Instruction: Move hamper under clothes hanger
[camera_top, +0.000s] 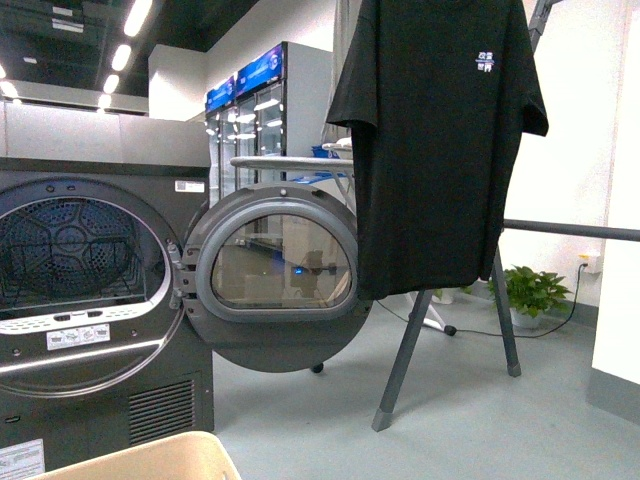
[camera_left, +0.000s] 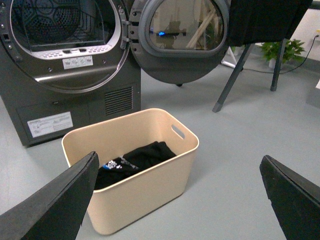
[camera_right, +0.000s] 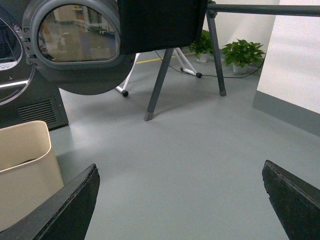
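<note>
Dark fingers (camera_left: 55, 205) of the left hand (camera_left: 178, 162) frame the left wrist view, spread wide with nothing between them. The right hand (camera_right: 180, 167) is just as open and just as empty, poised over bare floor (camera_right: 200, 135). Both hang low and point forward, the left aimed down at the hamper (camera_left: 145, 197), the right off to its side toward the open floor. The hamper stands on the floor close in front of the dryer (camera_left: 60, 75), below the swung-out door (camera_left: 182, 45), and well short of the clothes hanger (camera_top: 405, 350), whose black T-shirt (camera_top: 435, 150) hangs beyond the door. It looks a stiff, smooth plastic tub and light, with only a black garment (camera_left: 135, 159) lying in the bottom, so it should slide readily on the floor, though it may tip if pushed high up. The rolled rim or the handle slot (camera_left: 178, 131) in the far end wall is the sound place to take hold. A matching slot probably sits in the near end, but that wall faces away and I cannot tell.
</note>
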